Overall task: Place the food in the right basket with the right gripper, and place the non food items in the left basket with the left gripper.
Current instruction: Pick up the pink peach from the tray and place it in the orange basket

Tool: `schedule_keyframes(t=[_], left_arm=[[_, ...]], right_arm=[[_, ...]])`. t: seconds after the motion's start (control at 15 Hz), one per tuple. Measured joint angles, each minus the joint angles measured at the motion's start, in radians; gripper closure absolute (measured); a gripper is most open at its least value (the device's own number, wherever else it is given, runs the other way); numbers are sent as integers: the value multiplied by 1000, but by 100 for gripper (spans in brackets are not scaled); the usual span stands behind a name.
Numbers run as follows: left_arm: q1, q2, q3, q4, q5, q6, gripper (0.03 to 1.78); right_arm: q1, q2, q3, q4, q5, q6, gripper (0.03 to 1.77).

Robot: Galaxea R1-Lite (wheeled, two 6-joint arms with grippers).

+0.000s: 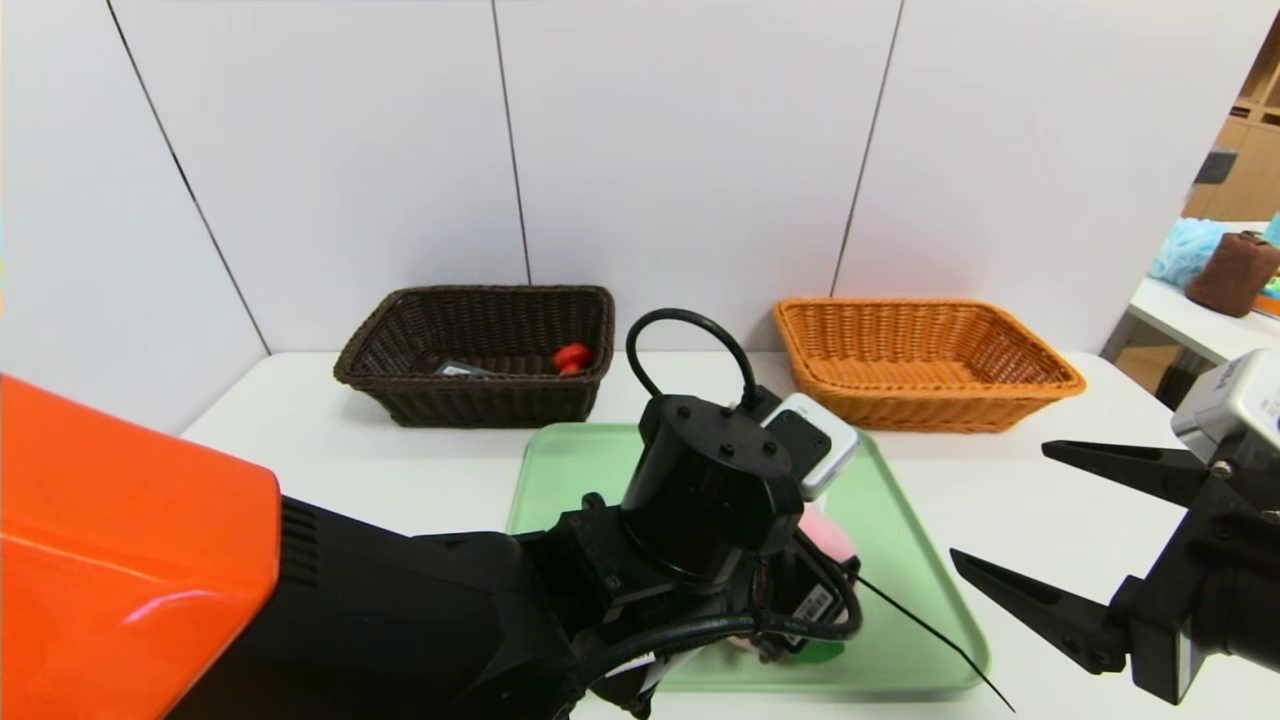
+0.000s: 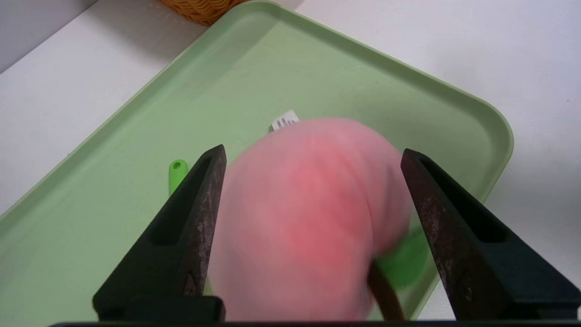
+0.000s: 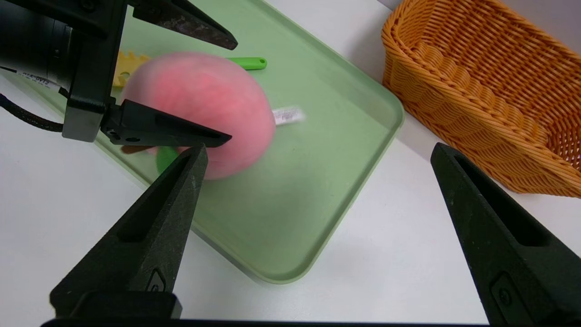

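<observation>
Your left pincer [image 2: 313, 236] stands over the green tray [image 1: 900, 520], its jaws spread wide to either side of the plush peach [image 2: 308, 218], and nothing is clamped. The peach looks blurred in both wrist views, so it may be rolling or settling on the tray; treat it as loose. It is food, so it belongs to your right pincer [image 3: 317, 227], which hangs gaping and empty above the desk [image 3: 386, 254] just off the tray's right edge, pointing toward the peach.

To do this step well, draw the left pincer clear of the peach first, lifting up and back so a finger does not nudge it further. Let the peach come to rest before the right pincer goes in. Approach across the round body, not the leaf or stem, and close only as far as the plush needs. Then carry it to the orange basket [image 1: 925, 360], which stands behind the tray on the right.

The pasta spoon [image 3: 247, 62], yellow head with green handle, lies on the tray just behind the peach; leave it for the left pincer afterwards. The dark basket [image 1: 480, 360] at the back left already holds the red duck [image 1: 572, 357] and the grey case [image 1: 460, 369].
</observation>
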Motion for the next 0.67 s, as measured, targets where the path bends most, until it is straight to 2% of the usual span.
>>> schedule_keyframes(t=[0.4,0.67], left_arm=[[-1,-20,5,-8,3,2,25],[2,-132,14,40,34,11,19]], right_arm=[[-1,2,-1,1,0,-1,11],[-2,5,-6,-1,1,1,11]])
